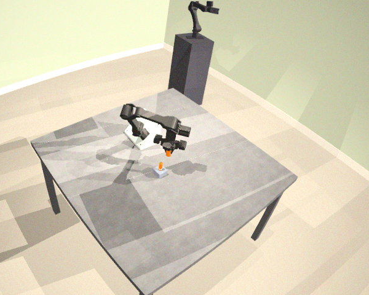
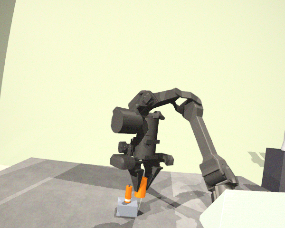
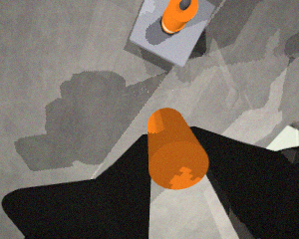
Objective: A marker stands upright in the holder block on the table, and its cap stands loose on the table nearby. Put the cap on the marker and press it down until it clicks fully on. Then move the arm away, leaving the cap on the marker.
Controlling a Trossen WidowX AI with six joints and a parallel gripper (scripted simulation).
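Observation:
An orange marker [image 1: 160,165] [image 2: 128,192] [image 3: 181,17] stands in the pale blue-grey holder block [image 1: 160,172] [image 2: 127,210] [image 3: 174,47], its dark tip bare and pointing up. My gripper [image 1: 168,149] [image 2: 142,190] [image 3: 168,135] points down, shut on the orange cap [image 1: 168,153] [image 2: 140,194] [image 3: 178,161]. The cap hangs below the fingertips, roughly upright and clear of the table, apart from the marker. In the exterior view it is just right of the marker; in the wrist view the marker and block are beyond it, at the top. The cap's open end is hidden.
The arm's pale base plate [image 1: 150,141] [image 2: 255,208] lies on the grey table [image 1: 210,190] behind the gripper. A second dark arm [image 1: 195,19] stands on a dark pedestal [image 1: 198,66] beyond the table's far edge.

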